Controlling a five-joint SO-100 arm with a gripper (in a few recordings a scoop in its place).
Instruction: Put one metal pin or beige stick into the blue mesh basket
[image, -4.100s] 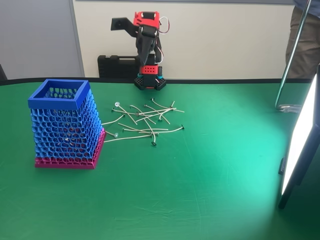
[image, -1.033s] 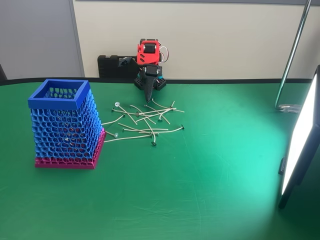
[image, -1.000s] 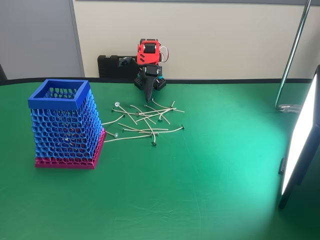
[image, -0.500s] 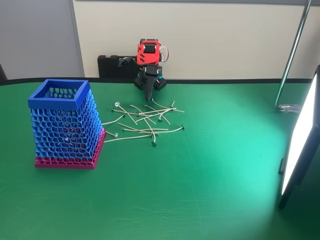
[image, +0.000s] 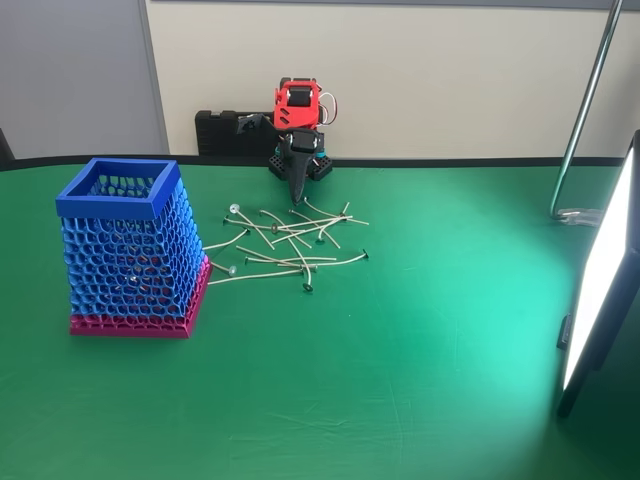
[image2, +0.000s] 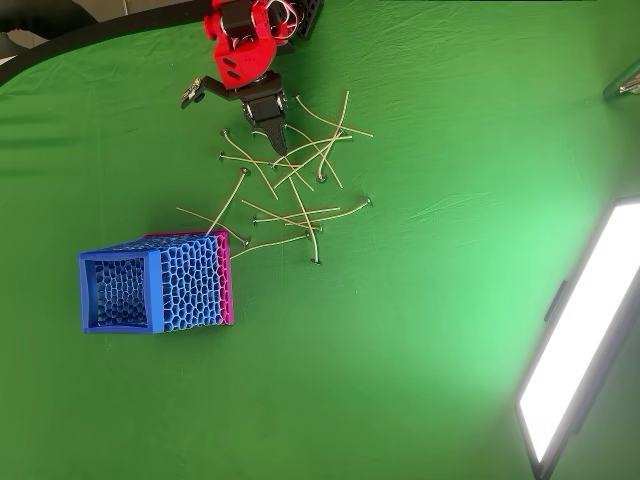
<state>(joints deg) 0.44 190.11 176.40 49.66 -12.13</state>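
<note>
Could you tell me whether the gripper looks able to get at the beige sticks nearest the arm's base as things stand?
Probably yes: the gripper points down at the far edge of the beige sticks, with nothing between; the blue mesh basket stands well aside.

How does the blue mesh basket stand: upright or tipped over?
Upright. The blue mesh basket rests on its magenta base, with its open rim facing up.

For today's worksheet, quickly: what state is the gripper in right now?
Gripper: tips together, pointing down at the far edge of the stick pile; it pinches no stick.
</note>
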